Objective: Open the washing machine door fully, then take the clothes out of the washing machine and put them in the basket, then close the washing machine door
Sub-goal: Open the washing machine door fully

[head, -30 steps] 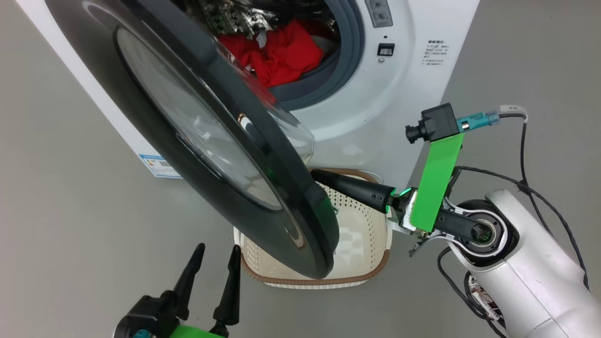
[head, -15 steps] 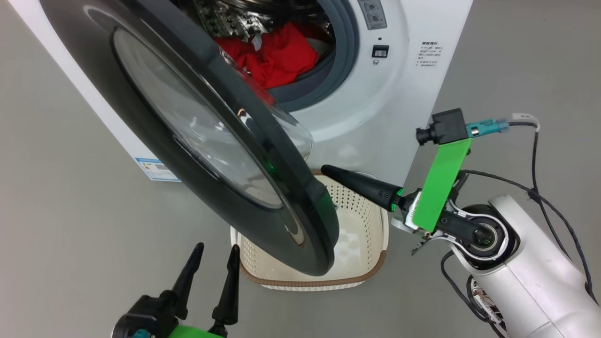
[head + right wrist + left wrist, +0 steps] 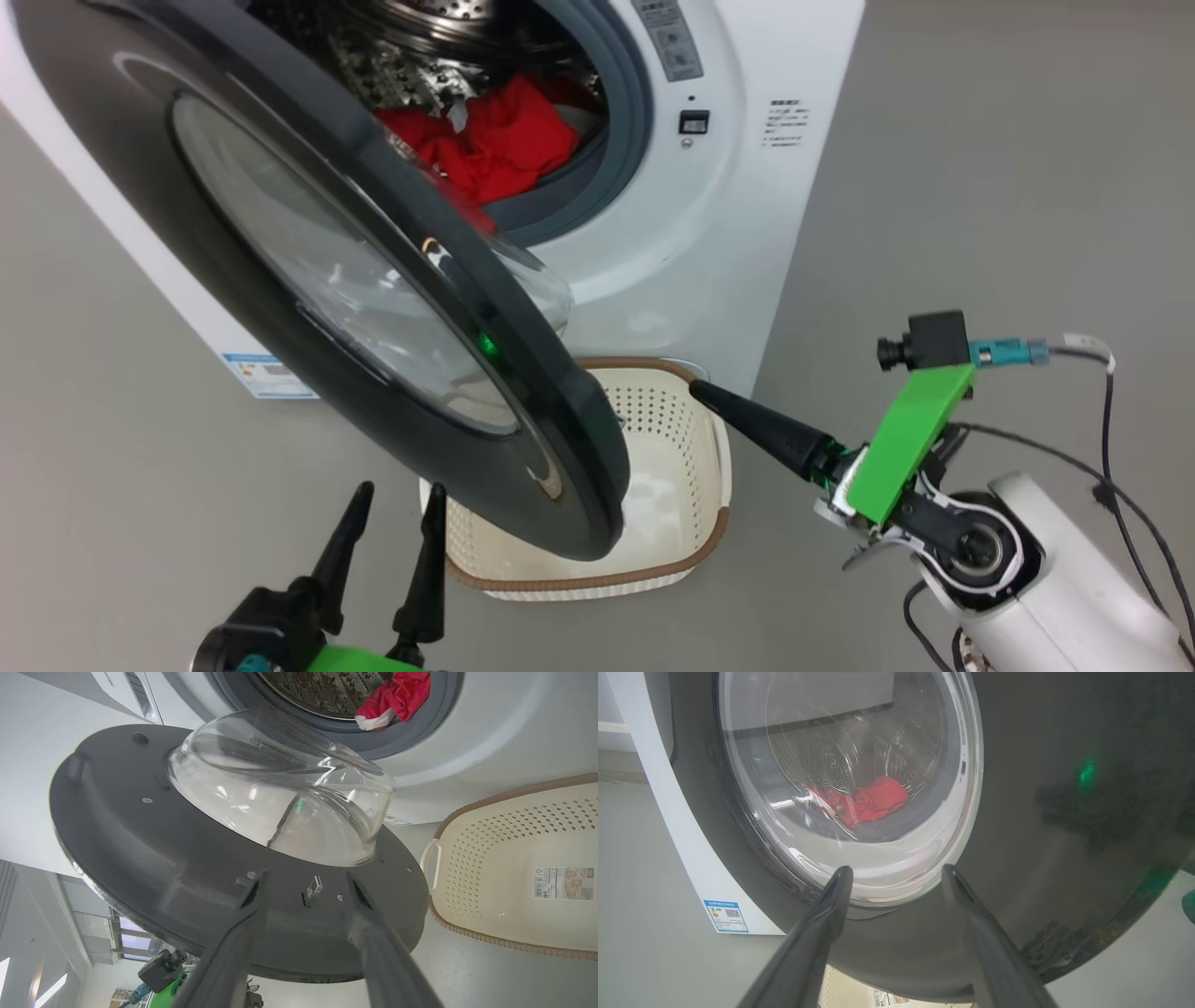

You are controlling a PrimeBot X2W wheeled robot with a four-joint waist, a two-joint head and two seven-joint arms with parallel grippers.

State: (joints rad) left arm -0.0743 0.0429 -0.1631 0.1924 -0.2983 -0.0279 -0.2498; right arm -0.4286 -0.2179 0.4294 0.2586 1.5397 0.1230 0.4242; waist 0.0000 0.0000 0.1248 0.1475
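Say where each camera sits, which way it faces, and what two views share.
Head view: on the head, looking down at the washing machine door, clothes, washing machine and basket; left gripper lower left, right gripper lower right.
Left wrist view: left wrist, facing the door's outer face; own fingers at bottom.
Right wrist view: right wrist, facing the door's inner face and the basket; own fingers at bottom.
Shared: both wrist views see the door and clothes, from opposite sides.
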